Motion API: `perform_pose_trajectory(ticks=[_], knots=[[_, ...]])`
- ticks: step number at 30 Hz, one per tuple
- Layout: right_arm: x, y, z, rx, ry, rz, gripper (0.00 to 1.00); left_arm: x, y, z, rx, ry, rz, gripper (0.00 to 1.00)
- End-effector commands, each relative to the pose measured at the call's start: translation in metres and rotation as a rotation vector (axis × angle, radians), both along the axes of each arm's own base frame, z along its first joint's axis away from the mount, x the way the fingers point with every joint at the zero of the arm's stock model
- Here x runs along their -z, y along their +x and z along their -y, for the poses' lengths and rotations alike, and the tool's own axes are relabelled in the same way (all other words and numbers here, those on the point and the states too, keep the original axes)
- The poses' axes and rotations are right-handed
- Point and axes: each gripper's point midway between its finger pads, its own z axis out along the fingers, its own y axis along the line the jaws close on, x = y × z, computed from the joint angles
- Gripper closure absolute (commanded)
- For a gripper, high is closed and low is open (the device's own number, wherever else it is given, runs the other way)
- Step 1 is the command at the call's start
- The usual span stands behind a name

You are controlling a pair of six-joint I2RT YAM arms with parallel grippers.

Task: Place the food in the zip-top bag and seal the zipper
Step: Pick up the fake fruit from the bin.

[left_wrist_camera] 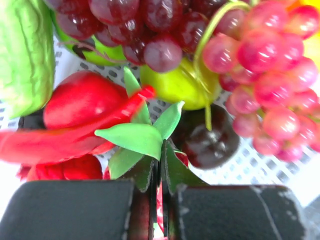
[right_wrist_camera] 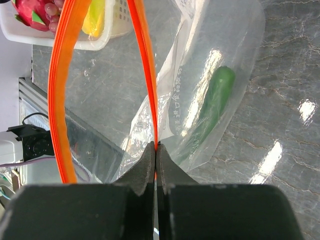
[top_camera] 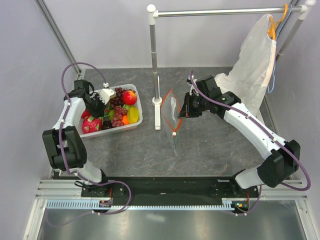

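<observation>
The clear zip-top bag (top_camera: pixel 173 121) hangs upright at the table's middle, its mouth open in a loop. My right gripper (right_wrist_camera: pixel 156 145) is shut on the orange-red zipper strip (right_wrist_camera: pixel 53 100) and holds the bag up; it also shows in the top view (top_camera: pixel 183 113). A green cucumber (right_wrist_camera: pixel 215 100) lies inside the bag. My left gripper (left_wrist_camera: pixel 161 150) is down in the white basket (top_camera: pixel 115 131), its jaws nearly closed on a red toy piece with green leaves (left_wrist_camera: pixel 137 137). Around it lie pink grapes (left_wrist_camera: pixel 270 90), dark grapes (left_wrist_camera: pixel 145 25) and a red apple (top_camera: pixel 129 97).
A white rail post (top_camera: pixel 154 50) stands just left of the bag, on a base. A white garment cover (top_camera: pixel 257 60) hangs on an orange hanger at the back right. Grey walls close both sides. The basket also holds a dragon fruit (top_camera: pixel 91 124) and a yellow piece (top_camera: pixel 133 115).
</observation>
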Motion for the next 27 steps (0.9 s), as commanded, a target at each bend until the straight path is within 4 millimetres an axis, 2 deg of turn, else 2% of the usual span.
perform_pose_trajectory(ticks=[1,5,9,15,16,18,19,21,22,23,25,26,27], knots=[[-0.004,0.001,0.001,-0.010,0.006,0.029,1.00,-0.061,-0.007,-0.001,-0.038,-0.006,0.082,0.98],[-0.007,0.000,0.001,-0.010,0.006,0.035,1.00,-0.103,-0.013,0.004,-0.045,-0.020,0.150,0.98],[-0.006,-0.001,0.002,-0.009,0.007,0.032,1.00,-0.132,-0.019,0.011,-0.038,-0.043,0.199,0.98],[-0.007,-0.001,0.001,-0.015,0.012,0.031,1.00,-0.190,-0.023,0.037,-0.056,-0.196,0.303,0.98],[-0.007,-0.002,0.000,-0.017,0.016,0.030,1.00,-0.210,-0.026,0.050,-0.020,-0.257,0.346,0.98],[-0.008,-0.004,-0.002,-0.029,0.031,0.020,1.00,-0.233,-0.033,0.069,0.009,-0.353,0.378,0.98],[-0.009,-0.004,-0.003,-0.031,0.036,0.020,1.00,-0.254,-0.040,0.085,0.067,-0.422,0.417,0.98],[-0.010,-0.005,-0.006,-0.043,0.051,0.013,1.00,-0.275,-0.049,0.109,0.118,-0.505,0.440,0.98],[-0.010,-0.006,-0.007,-0.048,0.052,0.011,1.00,-0.287,-0.048,0.119,0.151,-0.523,0.484,0.98],[-0.010,-0.006,-0.008,-0.050,0.057,0.011,1.00,-0.299,-0.056,0.140,0.212,-0.545,0.510,0.98],[-0.010,-0.007,-0.009,-0.055,0.061,0.006,1.00,-0.317,-0.060,0.165,0.270,-0.601,0.553,0.98],[-0.010,-0.007,-0.009,-0.057,0.063,0.006,1.00,-0.324,-0.070,0.185,0.326,-0.638,0.559,0.98],[-0.010,-0.007,-0.010,-0.060,0.064,0.004,1.00,-0.324,-0.074,0.196,0.315,-0.692,0.526,0.98]])
